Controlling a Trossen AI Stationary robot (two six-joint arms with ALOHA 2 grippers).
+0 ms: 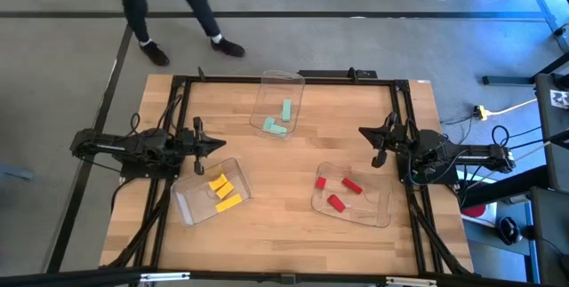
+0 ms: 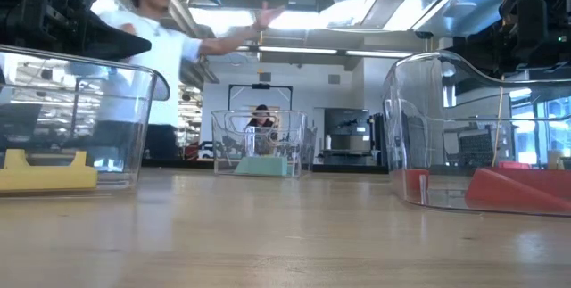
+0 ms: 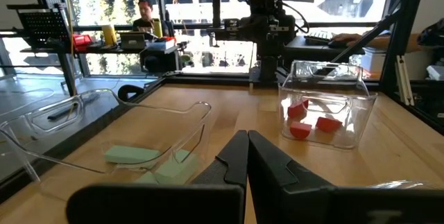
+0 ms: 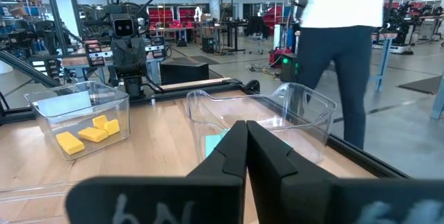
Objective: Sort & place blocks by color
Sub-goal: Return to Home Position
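Observation:
Three clear trays lie on the wooden table, each with blocks resting on its floor. Mint green blocks [image 1: 277,120] are in the far tray [image 1: 267,83], yellow blocks [image 1: 222,191] in the near-left tray [image 1: 184,205], red blocks [image 1: 338,191] in the near-right tray [image 1: 378,211]. My left gripper [image 1: 218,144] hovers at the table's left, just beyond the yellow tray, shut and holding nothing [image 3: 248,156]. My right gripper [image 1: 366,132] hovers at the table's right, beyond the red tray, shut and holding nothing [image 4: 246,148].
A dark metal frame [image 1: 178,81] runs along the table's edges. A person [image 1: 169,11] walks on the floor past the table's far-left corner and also shows in the low view [image 2: 152,56]. Bare wood lies between the three trays at the table's middle [image 1: 284,180].

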